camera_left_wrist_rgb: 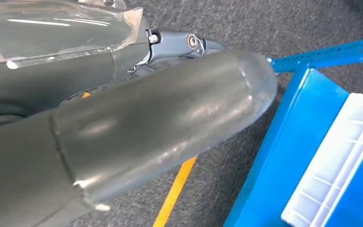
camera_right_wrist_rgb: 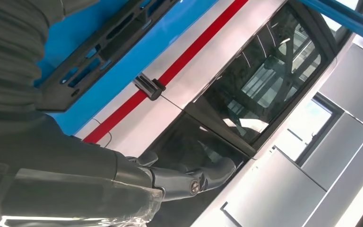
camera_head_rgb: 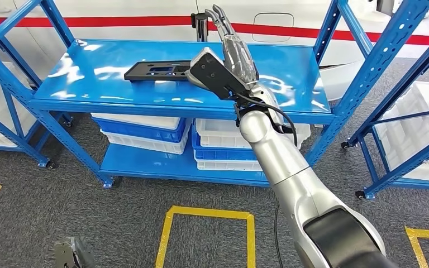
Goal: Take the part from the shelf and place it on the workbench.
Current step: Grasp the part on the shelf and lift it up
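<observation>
My right hand (camera_head_rgb: 236, 47) is up over the top shelf (camera_head_rgb: 89, 72), fingers straight and spread, holding nothing, not touching the part. The black slotted part (camera_head_rgb: 157, 71) lies flat on the shelf just beside the hand on its left, long axis running left-right along the shelf, near end by my wrist. Right arm is the nearer one. My left hand (camera_left_wrist_rgb: 123, 142) hangs low over the floor; can't tell its opening. Next: swing left, close on the near end.

The flat black slotted plastic part (camera_head_rgb: 157, 71) on the glossy blue steel shelf (camera_head_rgb: 89, 78) has its right end hidden behind the right hand's (camera_head_rgb: 234, 47) wrist
</observation>
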You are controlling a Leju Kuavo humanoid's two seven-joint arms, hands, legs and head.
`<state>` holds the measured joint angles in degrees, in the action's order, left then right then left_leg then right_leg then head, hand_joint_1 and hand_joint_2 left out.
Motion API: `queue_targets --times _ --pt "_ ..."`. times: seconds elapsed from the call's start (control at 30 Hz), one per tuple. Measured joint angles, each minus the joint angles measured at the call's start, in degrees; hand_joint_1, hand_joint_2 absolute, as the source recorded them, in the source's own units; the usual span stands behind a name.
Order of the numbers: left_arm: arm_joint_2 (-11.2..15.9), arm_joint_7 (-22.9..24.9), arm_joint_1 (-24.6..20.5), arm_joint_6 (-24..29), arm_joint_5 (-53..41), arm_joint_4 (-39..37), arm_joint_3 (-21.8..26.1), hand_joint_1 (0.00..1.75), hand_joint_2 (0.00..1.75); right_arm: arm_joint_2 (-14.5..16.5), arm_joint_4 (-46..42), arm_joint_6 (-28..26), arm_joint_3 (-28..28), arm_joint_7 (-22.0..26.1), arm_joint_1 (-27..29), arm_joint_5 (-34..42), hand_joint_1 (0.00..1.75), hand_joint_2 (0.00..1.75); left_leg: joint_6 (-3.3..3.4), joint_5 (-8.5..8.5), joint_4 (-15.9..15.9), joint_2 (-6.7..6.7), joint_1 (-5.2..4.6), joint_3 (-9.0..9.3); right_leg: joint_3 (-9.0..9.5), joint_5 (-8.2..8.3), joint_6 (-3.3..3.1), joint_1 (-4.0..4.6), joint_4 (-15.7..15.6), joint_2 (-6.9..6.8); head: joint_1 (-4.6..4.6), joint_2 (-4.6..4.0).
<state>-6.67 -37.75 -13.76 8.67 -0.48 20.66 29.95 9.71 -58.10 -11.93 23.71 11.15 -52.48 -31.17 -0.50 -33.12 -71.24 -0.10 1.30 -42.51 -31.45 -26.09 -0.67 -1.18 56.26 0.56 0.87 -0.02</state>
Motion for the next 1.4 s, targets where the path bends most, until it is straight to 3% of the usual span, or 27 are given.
queue_targets --times 0.03,0.1,0.13,0.17,0.23,0.3,0.4,0.47,0.5,0.53,0.6,0.67,0.73,0.8,1.1,1.17,1.23,1.27,1.3,1.37,1.4 --pt "0.0 0.0 0.0 0.0 0.0 0.0 0.0 0.0 0.0 0.0 0.0 0.0 0.0 0.0 0.0 0.0 0.0 1.75 -0.09 2.14 3.3 0.09 0.16 0.4 1.03 -0.8 0.24 -0.11 0.0 0.01 0.0 0.0" --pt "0.0 0.0 0.0 0.0 -0.1 -0.2 0.0 0.0 0.0 0.0 0.1 0.0 0.0 0.0 0.0 0.0 0.0 1.75 -0.01 9.36 10.8 0.55 0.27 1.9 2.75 -2.34 0.92 -0.09 0.0 0.04 0.1 0.0" --pt "0.0 0.0 0.0 0.0 -0.1 -0.3 0.0 0.0 0.0 0.0 0.1 0.0 0.0 0.0 0.0 0.0 0.0 1.75 0.22 12.08 13.3 0.71 0.14 2.59 3.3 -3.01 1.36 0.02 -0.3 0.06 0.13 0.0" --pt "0.0 0.0 0.0 0.0 -0.1 -0.4 -0.1 0.0 0.0 -0.1 0.2 0.0 0.0 0.1 0.0 0.0 0.0 1.75 0.59 13.58 14.6 0.81 -0.01 2.99 3.81 -3.31 1.85 0.19 -0.4 0.1 0.19 0.0" --pt "0.0 0.0 -0.1 0.1 -0.2 -0.4 -0.5 0.0 0.0 -0.2 0.2 0.0 -0.1 0.1 -0.1 0.0 0.0 1.75 1.49 13.36 14.9 0.66 -0.35 3.9 4.32 -3.52 2.67 0.43 -0.4 0.06 0.09 0.0" --pt "-0.1 -0.1 -0.2 0.2 -0.2 -0.4 -0.9 0.0 0.0 -0.3 0.1 -0.1 -0.2 0.2 -0.2 0.0 0.0 1.75 2.34 12.95 15.3 0.46 -0.56 5.05 3.06 -3.72 2.88 0.48 2.6 -0.01 -0.05 0.0" --pt "0.0 -0.2 -0.3 0.3 -0.2 -0.4 -1.1 0.0 0.0 -0.6 0.2 -0.1 -0.4 0.2 0.0 0.0 0.0 1.75 3.43 11.83 15.4 0.02 -1.1 6.35 -4.0 -6.26 2.09 0.58 12.9 -0.06 -0.18 0.0" --pt "-0.1 -0.1 -0.3 0.3 -0.2 -0.5 -1.2 0.0 0.0 -1.0 0.4 -0.1 -0.5 0.3 0.4 0.0 0.0 1.75 3.87 10.91 15.4 -0.36 -1.62 7.23 -8.2 -8.54 1.47 0.88 16.2 -0.06 -0.22 0.0" --pt "-0.1 -0.1 -0.2 0.2 -0.2 -0.5 -1.3 0.0 0.0 -1.1 0.5 -0.1 -0.5 0.3 0.5 0.0 0.0 1.75 4.03 10.39 15.4 -0.57 -1.94 7.87 -8.97 -8.44 1.39 1.11 15.2 -0.06 -0.22 0.0" --pt "-0.1 -0.1 -0.2 0.1 -0.3 -0.6 -1.3 0.0 0.0 -1.3 0.6 -0.2 -0.5 0.3 0.7 0.1 0.0 1.75 4.15 9.86 15.4 -0.75 -2.29 8.61 -8.91 -7.15 1.42 1.44 12.7 -0.05 -0.23 0.0" --pt "-0.2 -0.1 -0.2 0.0 -0.4 -0.8 -1.5 0.0 0.0 -1.4 0.7 -0.3 -0.6 0.5 0.8 0.1 0.0 1.75 4.31 8.75 15.4 -0.99 -2.89 10.05 -7.4 -1.85 1.38 2.32 5.4 0.05 -0.11 0.0" --pt "-0.3 -0.1 -0.1 -0.1 -0.5 -1.0 -1.6 0.0 0.0 -1.6 0.8 -0.3 -0.6 0.6 0.7 0.2 0.0 1.75 4.15 7.81 15.4 -1.16 -3.21 10.98 -5.78 1.91 0.42 2.9 0.6 0.3 -0.1 0.0" --pt "-0.3 -0.2 0.0 -0.1 -0.7 -1.1 -1.7 0.0 0.0 -1.7 0.9 -0.3 -0.7 0.8 0.7 0.3 0.0 1.75 3.76 7.41 14.6 -1.26 -3.32 11.4 -4.58 3.47 -0.81 2.5 -0.7 0.39 -0.22 0.0" --pt "-0.2 -0.3 0.0 -0.1 -1.0 -1.1 -1.9 0.0 0.0 -1.7 0.9 -0.3 -0.7 0.9 0.7 0.3 0.0 1.75 3.51 7.26 13.7 -1.29 -3.4 11.55 -3.69 4.64 -1.33 1.86 -1.2 0.31 -0.26 0.0" --pt "-0.1 -0.3 0.1 -0.1 -1.1 -1.1 -2.0 0.0 0.0 -1.7 0.9 -0.3 -0.7 1.0 0.7 0.3 0.0 1.75 3.32 6.8 13.2 -1.24 -3.36 11.46 -3.15 4.76 -1.45 1.61 -1.3 0.26 -0.28 0.0" --pt "-0.1 -0.3 0.1 -0.1 -1.3 -1.1 -2.1 0.0 0.0 -1.7 0.9 -0.4 -0.7 1.1 0.6 0.3 0.0 1.75 2.96 6.24 12.4 -1.12 -3.23 11.2 -2.87 4.67 -1.61 1.51 -1.4 0.16 -0.29 0.0" --pt "-0.2 -0.3 0.0 -0.2 -1.9 -1.2 -2.6 0.0 0.0 -1.7 0.9 -0.4 -0.7 1.2 0.6 0.3 0.0 1.75 2.09 4.03 8.0 -0.91 -2.69 8.85 -2.55 4.54 -1.82 1.31 -1.4 0.04 -0.24 0.0" --pt "-0.2 -0.3 0.1 -0.2 -2.2 -1.2 -3.0 0.0 0.0 -1.8 0.9 -0.4 -0.7 1.2 0.9 0.4 0.0 1.75 1.44 2.24 3.9 -0.73 -2.08 6.3 -2.45 4.42 -1.82 1.11 -1.4 0.03 -0.17 0.0" --pt "-0.2 -0.2 0.2 -0.1 -2.7 -1.3 -3.6 0.0 0.0 -2.0 0.9 -0.4 -0.8 1.3 1.5 0.5 0.0 1.75 0.44 2.68 2.9 -0.49 -1.05 4.7 -2.3 4.13 -1.5 0.65 -1.3 0.08 -0.18 0.0" --pt "-0.1 0.1 0.4 0.0 -3.5 -1.3 -5.0 0.0 0.0 -2.5 0.7 -0.4 -1.2 1.5 2.7 0.7 0.0 1.75 -0.59 6.4 7.8 -0.06 0.67 4.84 -2.45 2.73 0.4 0.22 -0.4 0.18 -0.17 0.0" --pt "-0.1 0.3 0.3 0.0 -3.7 -1.4 -5.6 0.0 0.0 -2.7 0.5 -0.4 -1.4 1.6 3.0 0.8 0.0 1.75 -0.73 9.16 12.1 0.04 1.06 6.28 -2.56 2.2 1.15 0.17 0.0 0.17 -0.26 0.0"
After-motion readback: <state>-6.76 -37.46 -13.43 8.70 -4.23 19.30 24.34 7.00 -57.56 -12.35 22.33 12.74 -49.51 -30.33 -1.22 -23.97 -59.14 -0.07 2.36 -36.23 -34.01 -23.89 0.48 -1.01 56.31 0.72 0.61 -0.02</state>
